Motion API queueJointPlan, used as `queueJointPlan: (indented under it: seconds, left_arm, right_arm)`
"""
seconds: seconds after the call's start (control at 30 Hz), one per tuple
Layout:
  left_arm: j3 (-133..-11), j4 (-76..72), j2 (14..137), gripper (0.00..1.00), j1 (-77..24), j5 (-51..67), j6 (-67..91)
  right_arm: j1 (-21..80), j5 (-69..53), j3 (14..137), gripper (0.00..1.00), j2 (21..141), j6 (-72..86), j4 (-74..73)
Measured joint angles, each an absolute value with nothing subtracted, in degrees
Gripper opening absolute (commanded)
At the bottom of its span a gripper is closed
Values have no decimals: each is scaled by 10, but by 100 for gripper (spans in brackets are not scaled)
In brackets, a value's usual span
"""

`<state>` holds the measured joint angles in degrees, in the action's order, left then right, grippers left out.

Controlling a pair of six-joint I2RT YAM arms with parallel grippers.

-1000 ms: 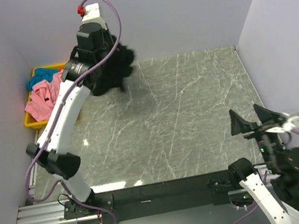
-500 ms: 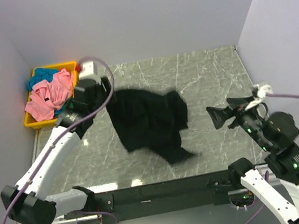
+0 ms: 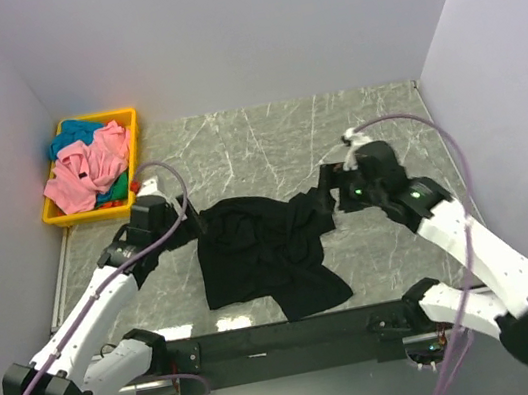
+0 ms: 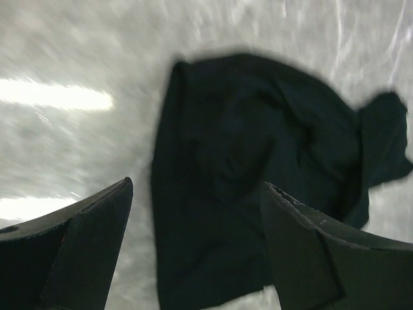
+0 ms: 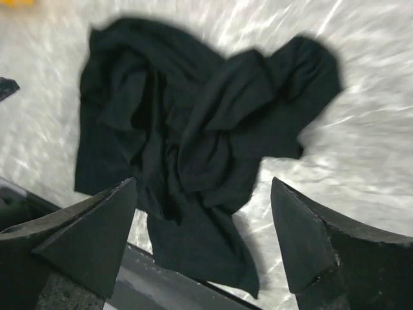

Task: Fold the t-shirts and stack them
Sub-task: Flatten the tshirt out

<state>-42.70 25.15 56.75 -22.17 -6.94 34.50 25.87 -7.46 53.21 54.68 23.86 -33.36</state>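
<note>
Both spread wide, nothing held: left gripper and right gripper flank crumpled black shirt on table; pink shirt, teal shirt in bin.

Crumpled black t-shirt sprawled over middle of table, open marble behind it, yellow bin filling far-left corner

A crumpled t-shirt lies on the bench near its front edge, about midway across. The left claw is just beside its left edge, the right claw at its far right corner (contact unclear). At the far left corner, a bin holds the other t-shirts.
</note>
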Motion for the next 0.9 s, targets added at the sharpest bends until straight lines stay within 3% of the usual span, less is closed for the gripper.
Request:
queueJointPlan:
  seconds: [0.1, 0.4, 0.53, 0.63, 0.7, 0.73, 0.77, 0.8, 0.87, 0.9]
  left_arm:
    - [-389, 243, 570, 84, -241, -31, 372]
    - [-349, 253, 568, 84, -262, -14, 386]
    - [-349, 251, 564, 84, -262, -16, 382]
    - [-350, 252, 564, 84, -262, -20, 371]
    - [-350, 251, 564, 83, -262, -25, 363]
    - [-350, 251, 564, 82, -262, -28, 359]
    - [-350, 251, 564, 82, -262, -29, 356]
    - [-350, 251, 564, 82, -262, -29, 354]
    - [-350, 249, 565, 82, -262, -29, 351]
    - [-350, 249, 565, 81, -262, -30, 350]
  right_arm:
    - [302, -48, 533, 84, 616, 259, -319]
    - [427, 53, 553, 81, 832, 349, -287]
    - [461, 91, 559, 73, 885, 387, -279]
    - [465, 105, 564, 61, 913, 405, -266]
    - [467, 112, 566, 46, 926, 413, -261]
    - [467, 114, 568, 38, 931, 417, -261]
    - [467, 116, 572, 18, 934, 419, -262]
    - [468, 117, 576, 9, 936, 420, -265]
    - [469, 120, 596, 0, 940, 424, -274]
    - [468, 122, 609, 0, 940, 425, -281]
